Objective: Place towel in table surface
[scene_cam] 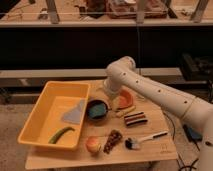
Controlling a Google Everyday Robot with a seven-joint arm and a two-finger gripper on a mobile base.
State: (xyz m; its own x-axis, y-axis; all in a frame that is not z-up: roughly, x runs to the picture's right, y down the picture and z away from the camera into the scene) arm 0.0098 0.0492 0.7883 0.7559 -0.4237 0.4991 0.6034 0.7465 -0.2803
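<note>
The small grey-blue cloth towel [75,114] lies flat inside the yellow plastic bin [33,120], against the bin's 3 o'clock wall, not on the light wooden worktop [150,153]. It looks roughly triangular. Its narrow tip points to about 1 o'clock and its broad edge faces 7 o'clock, so the long axis runs along that line.

A curved green vegetable [61,134] lies in the same bin at 7 o'clock from the towel, apart from it. Just outside the bin wall, at 3 o'clock from the towel, sits a dark round bowl [96,109]. Beyond the bowl are an orange-red fruit slice [126,97] and a dark striped block [135,118]. Along the near edge lie a round peach-coloured fruit [93,144], a brown lumpy oblong piece [113,141] and a white-handled brush [146,138].

The white arm reaches in from 4 o'clock, bends at a high elbow and drops steeply. Its gripper [107,101] hangs over the bowl's 2 o'clock rim, near the towel, with the bin wall between them. The jaws stand wide and I see nothing in them.
</note>
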